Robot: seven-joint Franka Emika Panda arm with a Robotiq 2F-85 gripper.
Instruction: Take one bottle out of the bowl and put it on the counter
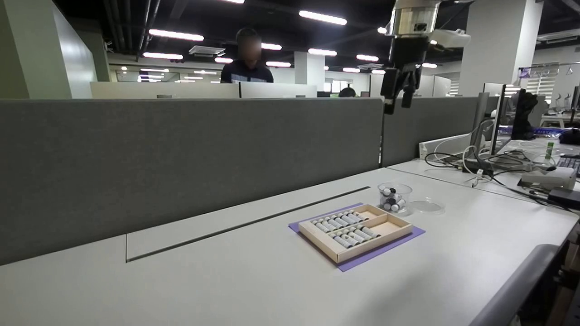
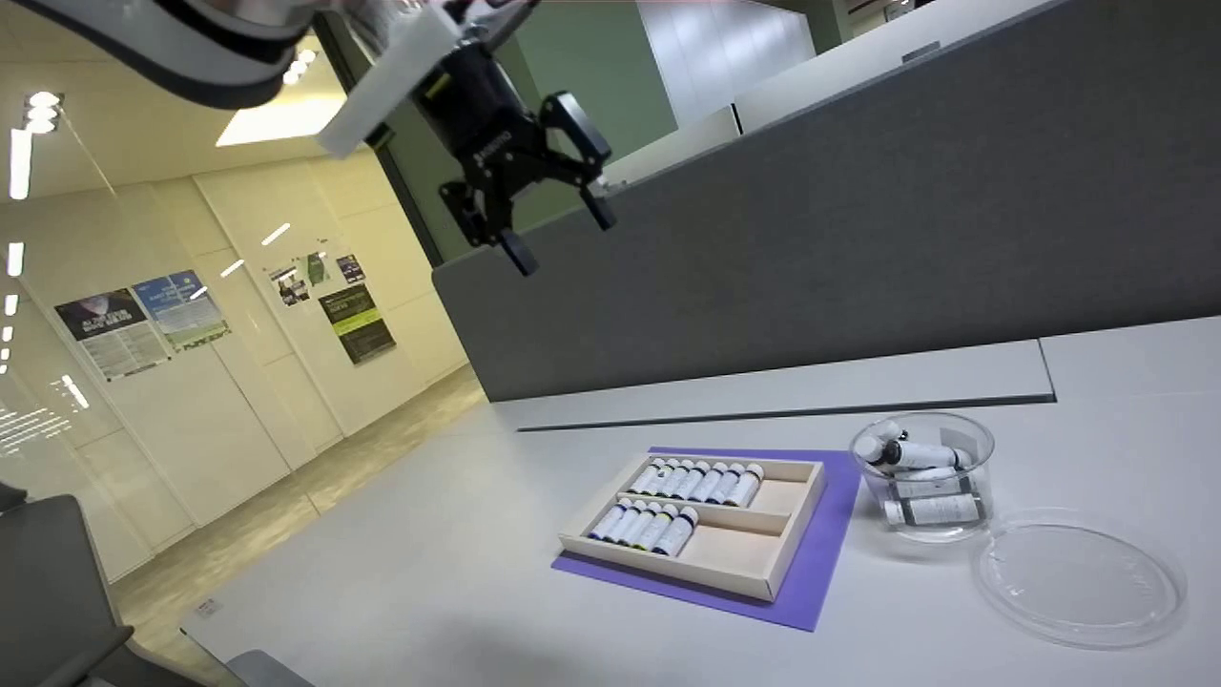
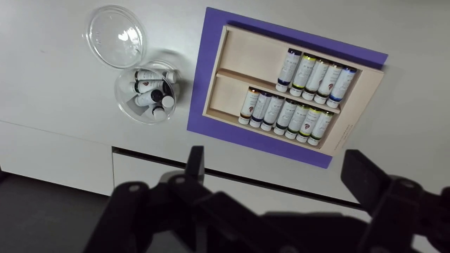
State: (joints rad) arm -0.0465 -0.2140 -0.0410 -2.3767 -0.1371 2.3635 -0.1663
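The clear bowl stands upright on the white counter and also shows in an exterior view and the wrist view. Several small whitish bottles with white caps and dark bands lie jumbled in it; they also show in the wrist view. My gripper is high above the counter, well apart from the bowl. In the wrist view the gripper has its fingers wide apart with nothing between them. The bowl lies to the upper left of the fingers there.
A tan two-row tray with several similar bottles lies on a purple sheet beside the bowl. A clear round lid lies on the bowl's other side. A grey partition runs along the back. Cables lie on the adjoining desk.
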